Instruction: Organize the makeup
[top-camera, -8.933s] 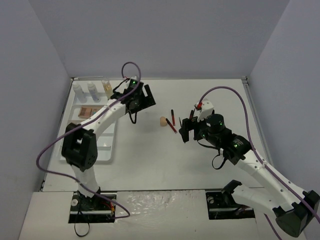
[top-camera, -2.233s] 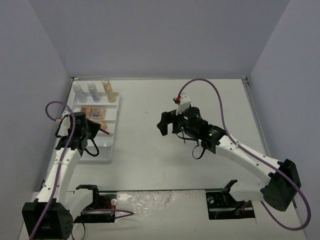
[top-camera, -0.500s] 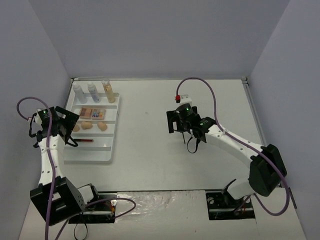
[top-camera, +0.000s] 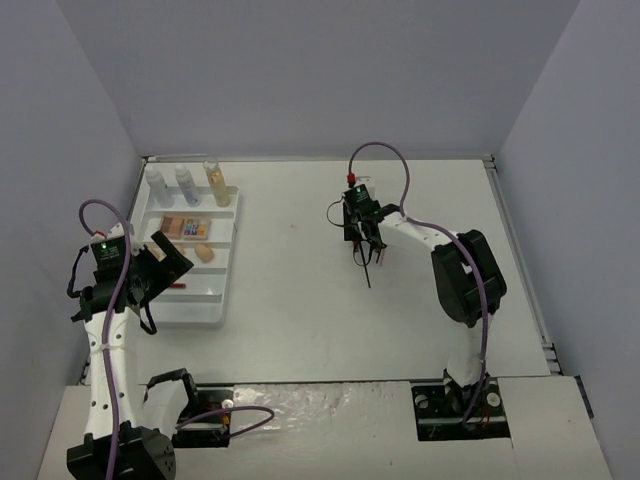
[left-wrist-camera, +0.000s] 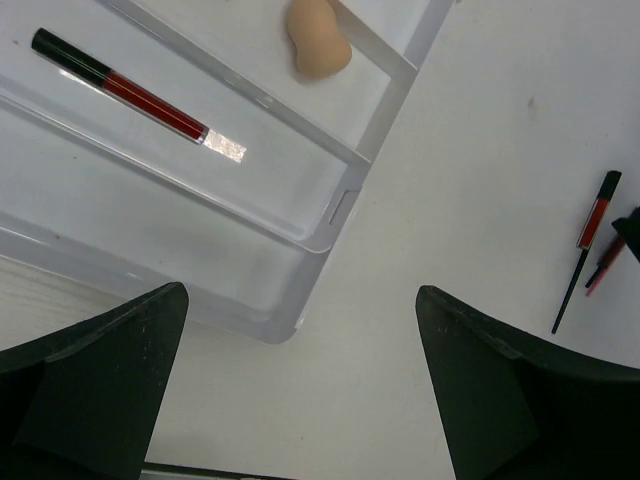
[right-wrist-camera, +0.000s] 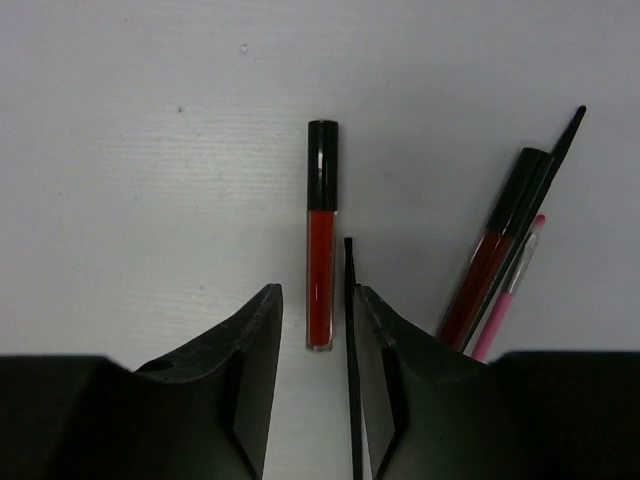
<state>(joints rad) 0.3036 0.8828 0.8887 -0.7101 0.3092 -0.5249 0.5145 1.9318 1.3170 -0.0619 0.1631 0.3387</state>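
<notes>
The step in hand was the picking up of the loose pencils and tubes that lay out on the desk (top-camera: 300, 330), well apart from the white tray (top-camera: 226, 278).

The right claw (right-wrist-camera: 315, 290) hung low over that small group. Its jaws were drawn in to a narrow gap that straddled the lower end of a red tube (right-wrist-camera: 321, 200). A sliver of desk showed between the tube and the left-hand finger, so by my reading it had not yet closed on anything. A thin black stick (right-wrist-camera: 351, 380) lay just beside the tube, hard against the other finger. A second red tube (right-wrist-camera: 497, 255) and a pink stick (right-wrist-camera: 512, 295) lay a little further off.

The left claw (left-wrist-camera: 300, 295) hovered above the near corner of the tray, spread wide and holding nothing. Below it, one red and black pencil (left-wrist-camera: 125, 88) lay in a long slot and a peach sponge (left-wrist-camera: 318, 45) sat in the slot behind. In the view from above, three bottles (top-camera: 186, 178) stood along the tray's far end.

The next move called for the right claw to pinch the red tube alone. The black stick risked being caught along with it.
</notes>
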